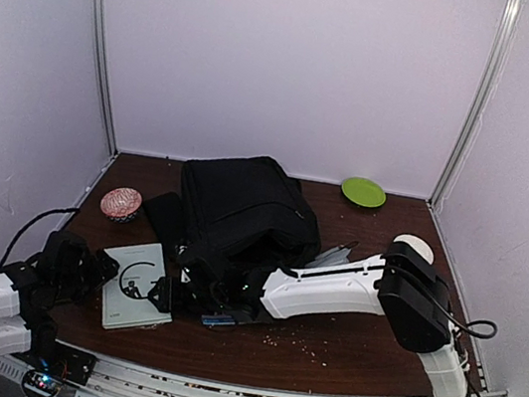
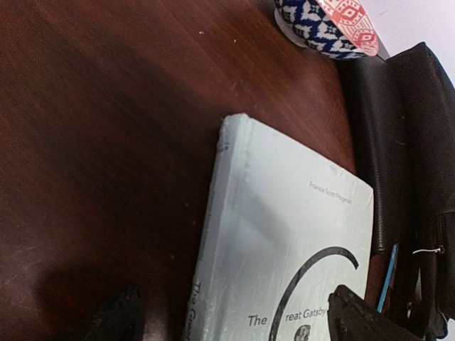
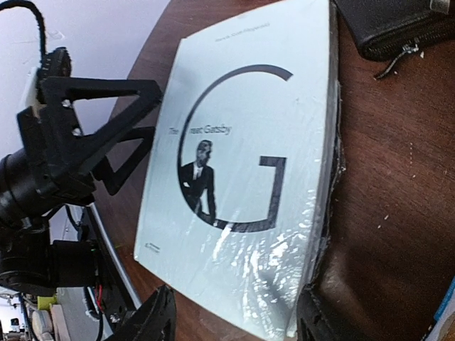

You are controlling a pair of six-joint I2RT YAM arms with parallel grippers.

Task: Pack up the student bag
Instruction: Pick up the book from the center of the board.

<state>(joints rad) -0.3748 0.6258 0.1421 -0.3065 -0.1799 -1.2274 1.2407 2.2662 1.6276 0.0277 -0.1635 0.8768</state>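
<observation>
The student bag [image 1: 243, 205] is a big black backpack lying in the middle of the table; its black fabric fills the right edge of the left wrist view [image 2: 426, 135]. A pale book titled The Great Gatsby [image 1: 135, 284] lies flat in front of the bag on the left. My left gripper [image 1: 100, 268] is open at the book's left side, and the book [image 2: 284, 241] shows between its fingertips [image 2: 238, 320]. My right gripper [image 1: 169, 294] is open at the book's right edge. The wrapped near corner of the book [image 3: 242, 142] lies between its jaws [image 3: 234, 320].
A red-patterned bowl [image 1: 121, 202] stands left of the bag. A green plate [image 1: 363, 191] lies at the back right, and a white round thing [image 1: 418, 248] behind the right arm. A thin blue item [image 1: 220, 320] lies under the right arm. Crumbs dot the front.
</observation>
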